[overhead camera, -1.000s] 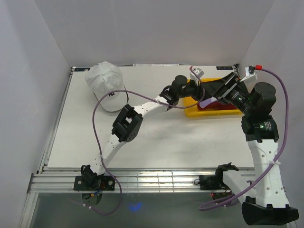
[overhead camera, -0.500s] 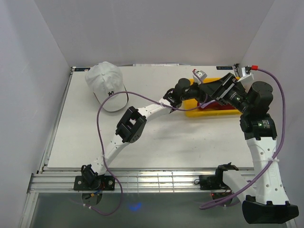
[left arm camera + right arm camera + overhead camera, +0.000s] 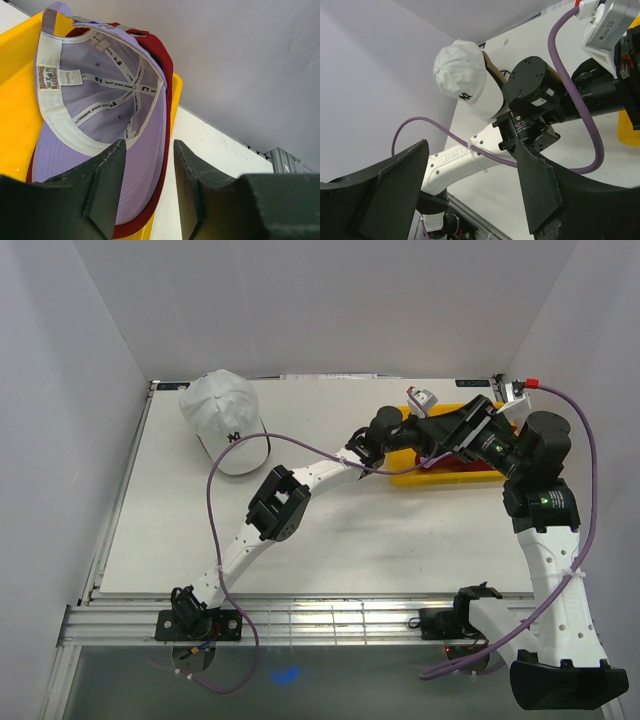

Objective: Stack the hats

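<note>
Top view: a flat white table point(image 3: 350, 540) carries a white cap point(image 3: 222, 410) at its far left corner. The cap sits dome up, made of stitched fabric panels, its curved brim toward the near side and a small dark logo on the front. At the far right lies a shallow yellow plastic tray point(image 3: 450, 476). The white and black left arm point(image 3: 275, 505) stretches diagonally from the near left edge to the tray, with a purple cable point(image 3: 215, 480) looping beside it. The right arm point(image 3: 545, 510) rises from the near right and bends over the same tray. Their black ends crowd together there and hide most of what the tray holds.

Left wrist view: the left hand point(image 3: 147, 150) has two matte black fingers spread apart, gripping nothing. Just beyond them a purple cap point(image 3: 100, 100) lies upside down in the tray. Its hollow shows a white sweatband, white seam tapes meeting at the crown, and a small sewn label. Its smooth brim points toward the gap between the fingers. A red cap point(image 3: 162, 60) nests beneath, its edge showing around the purple rim.

Right wrist view: the right hand point(image 3: 472, 145) has dark wedge-shaped fingers held wide apart and empty. Between them appears the left arm's round black wrist. Beyond it sits the white cap, with a sliver of tan cap point(image 3: 490, 67) beneath it.
</note>
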`<action>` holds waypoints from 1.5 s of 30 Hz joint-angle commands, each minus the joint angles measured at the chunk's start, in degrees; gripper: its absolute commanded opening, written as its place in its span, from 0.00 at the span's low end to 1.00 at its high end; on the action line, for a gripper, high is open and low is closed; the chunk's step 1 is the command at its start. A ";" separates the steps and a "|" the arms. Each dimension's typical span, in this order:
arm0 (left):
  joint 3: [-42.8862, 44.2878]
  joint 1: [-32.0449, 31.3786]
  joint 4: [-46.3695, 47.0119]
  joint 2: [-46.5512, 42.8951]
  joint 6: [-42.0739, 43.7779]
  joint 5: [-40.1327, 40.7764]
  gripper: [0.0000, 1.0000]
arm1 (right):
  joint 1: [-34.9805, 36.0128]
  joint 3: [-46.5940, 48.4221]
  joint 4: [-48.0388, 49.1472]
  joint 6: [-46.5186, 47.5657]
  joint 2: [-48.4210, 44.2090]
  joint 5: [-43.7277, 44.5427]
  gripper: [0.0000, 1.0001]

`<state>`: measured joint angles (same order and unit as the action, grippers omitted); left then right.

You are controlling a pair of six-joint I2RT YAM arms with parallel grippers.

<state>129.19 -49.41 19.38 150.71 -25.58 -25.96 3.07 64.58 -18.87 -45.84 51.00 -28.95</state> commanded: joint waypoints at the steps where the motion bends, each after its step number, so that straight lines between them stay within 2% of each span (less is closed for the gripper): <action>1: 1.68 -0.43 0.93 -0.25 -0.26 0.12 0.53 | 0.09 -0.59 3.32 1.28 -0.20 -1.02 0.76; 21: 1.16 -0.95 0.66 1.60 -1.31 0.12 0.53 | 0.18 -1.21 2.88 2.08 -0.55 -0.85 0.76; 30: 0.89 -1.04 -0.04 1.43 -0.96 2.48 0.53 | 0.18 -1.03 2.79 2.43 -0.47 -0.93 0.76; 38: 0.54 -1.04 -1.09 0.90 -1.05 6.35 0.43 | 0.09 -1.38 2.88 2.43 -0.64 -1.02 0.76; 44: 0.54 -1.04 -1.71 0.90 -1.13 8.02 0.29 | 0.18 -1.30 2.97 2.43 -0.91 -0.93 0.76; 45: 0.63 -1.04 -1.71 0.90 -1.14 8.11 0.23 | 0.18 -1.30 2.88 2.43 -0.99 -0.93 0.76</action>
<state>129.19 -50.13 19.51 153.40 -26.98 -20.25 3.07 63.13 -18.04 -44.40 50.98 -29.10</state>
